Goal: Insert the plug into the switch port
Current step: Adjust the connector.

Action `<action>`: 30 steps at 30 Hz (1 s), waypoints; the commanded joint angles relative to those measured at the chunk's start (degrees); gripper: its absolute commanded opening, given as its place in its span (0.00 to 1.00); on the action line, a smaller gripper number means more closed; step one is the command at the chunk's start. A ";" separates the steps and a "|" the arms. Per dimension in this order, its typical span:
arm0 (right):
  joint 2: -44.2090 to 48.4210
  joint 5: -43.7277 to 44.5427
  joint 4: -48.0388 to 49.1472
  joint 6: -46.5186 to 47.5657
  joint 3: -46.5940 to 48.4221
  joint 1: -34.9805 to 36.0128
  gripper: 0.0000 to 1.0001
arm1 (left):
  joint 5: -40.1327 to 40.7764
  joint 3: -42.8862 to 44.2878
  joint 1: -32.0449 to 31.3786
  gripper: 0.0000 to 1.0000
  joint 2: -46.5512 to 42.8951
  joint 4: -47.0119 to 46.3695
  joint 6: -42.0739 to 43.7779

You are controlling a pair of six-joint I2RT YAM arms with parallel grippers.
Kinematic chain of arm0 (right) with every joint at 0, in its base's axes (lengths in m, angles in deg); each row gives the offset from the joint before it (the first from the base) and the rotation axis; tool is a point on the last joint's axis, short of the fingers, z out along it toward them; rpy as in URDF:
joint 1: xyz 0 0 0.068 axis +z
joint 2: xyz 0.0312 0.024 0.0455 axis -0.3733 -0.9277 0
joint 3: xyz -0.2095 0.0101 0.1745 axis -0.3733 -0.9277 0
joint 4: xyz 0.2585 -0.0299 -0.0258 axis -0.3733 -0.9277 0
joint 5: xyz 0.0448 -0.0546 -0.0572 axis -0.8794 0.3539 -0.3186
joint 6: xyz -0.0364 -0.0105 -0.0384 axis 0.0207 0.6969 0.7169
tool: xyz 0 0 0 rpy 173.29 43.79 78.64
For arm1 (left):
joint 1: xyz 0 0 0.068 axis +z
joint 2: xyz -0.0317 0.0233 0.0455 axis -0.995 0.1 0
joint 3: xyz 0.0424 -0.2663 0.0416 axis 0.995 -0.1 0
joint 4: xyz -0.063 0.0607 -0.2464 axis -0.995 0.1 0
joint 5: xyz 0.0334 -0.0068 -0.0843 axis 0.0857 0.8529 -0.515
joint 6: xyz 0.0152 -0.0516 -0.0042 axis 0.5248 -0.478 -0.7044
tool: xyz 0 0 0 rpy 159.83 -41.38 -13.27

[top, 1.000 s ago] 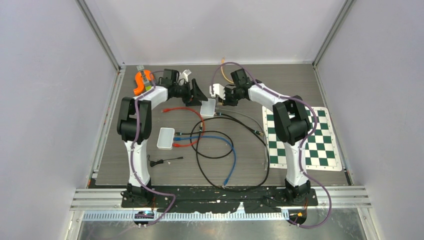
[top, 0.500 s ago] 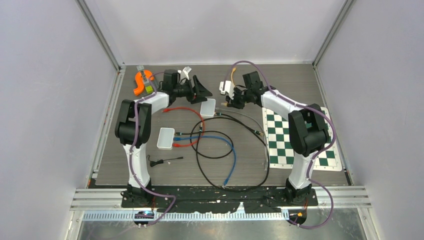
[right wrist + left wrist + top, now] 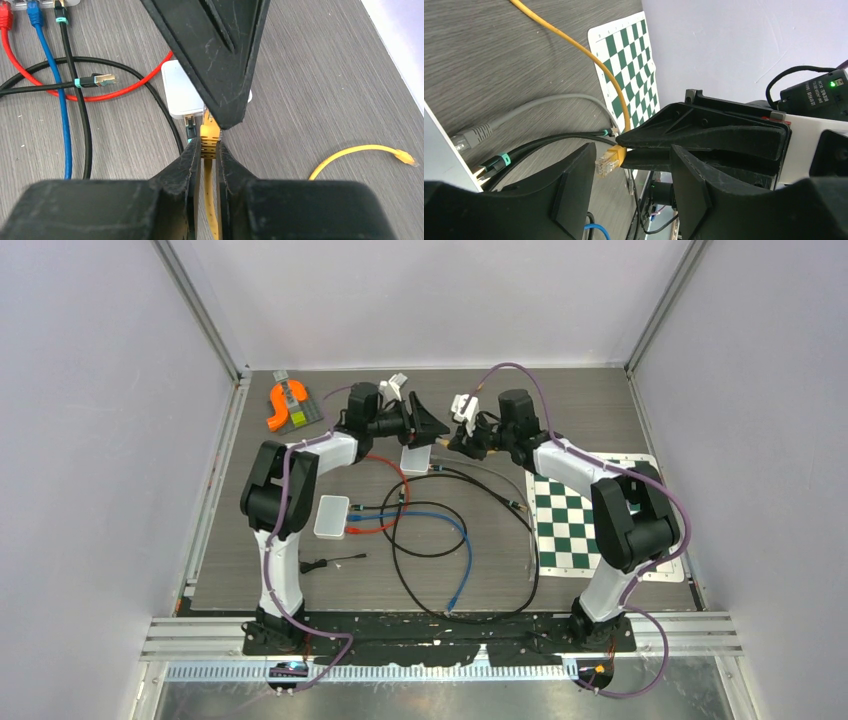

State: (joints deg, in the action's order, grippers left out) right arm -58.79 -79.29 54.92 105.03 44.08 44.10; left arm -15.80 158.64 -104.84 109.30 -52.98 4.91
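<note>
My right gripper is shut on a yellow plug and holds it just above a white switch. The plug's clear tip sticks out from the right gripper's fingers. It hangs in the gap of my open left gripper, close to the left finger; I cannot tell whether they touch. From above, the left gripper and the right gripper meet tip to tip over that switch. The switch's ports are hidden.
A second white switch lies to the left with red, blue and black cables plugged in and looping over the table. A grey-plugged cable lies by the near switch. Checkered mat at right, orange object at back left.
My left gripper has moved right until its fingers stand around the plug. The right arm has swung its wrist to the right, still holding the yellow plug over the switch.
</note>
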 commanded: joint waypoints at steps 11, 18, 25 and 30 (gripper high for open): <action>4.85 -1.57 13.26 -8.11 -6.00 -0.36 0.05 | -0.71 -3.86 0.10 0.52 -3.14 -6.88 -3.06; 5.43 -1.98 17.18 -10.55 -8.18 -0.51 0.05 | -1.59 -4.39 0.10 0.30 -2.95 -8.85 -4.67; 3.82 0.10 9.99 -5.75 -5.14 -0.51 0.42 | -0.83 -4.29 0.01 0.00 -3.94 -6.57 -4.79; 4.34 2.99 5.07 -1.92 -3.77 0.68 0.52 | 2.49 -4.10 -0.57 0.00 -4.94 -1.04 -2.67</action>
State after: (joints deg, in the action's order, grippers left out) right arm -56.39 -78.95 63.48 98.89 37.46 43.90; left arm -15.41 154.22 -104.93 108.99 -56.89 0.36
